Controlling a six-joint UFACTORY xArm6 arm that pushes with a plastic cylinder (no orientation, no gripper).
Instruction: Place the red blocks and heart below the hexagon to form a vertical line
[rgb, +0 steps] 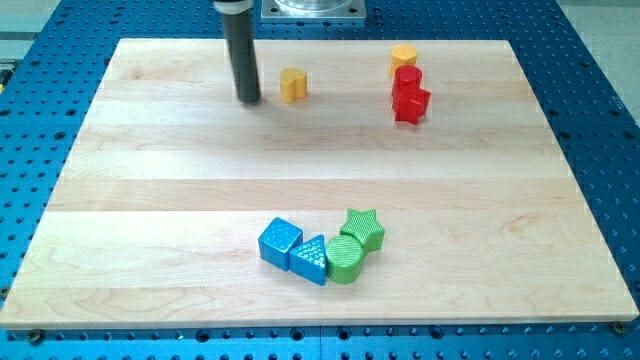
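The big wooden surface (150, 200) lies on a blue base (40, 100). The dark rod stands near the view's top left. My tip (249, 100) rests just left of the yellow heart (292, 85), not touching it. There is no gripper, only the rod. At the top right, the yellow hexagon (404, 55) sits above two red blocks (408, 95), all touching in a line. Near the bottom huddle a blue cube (279, 241), blue triangle (311, 259), green round block (345, 258) and green star (364, 229).
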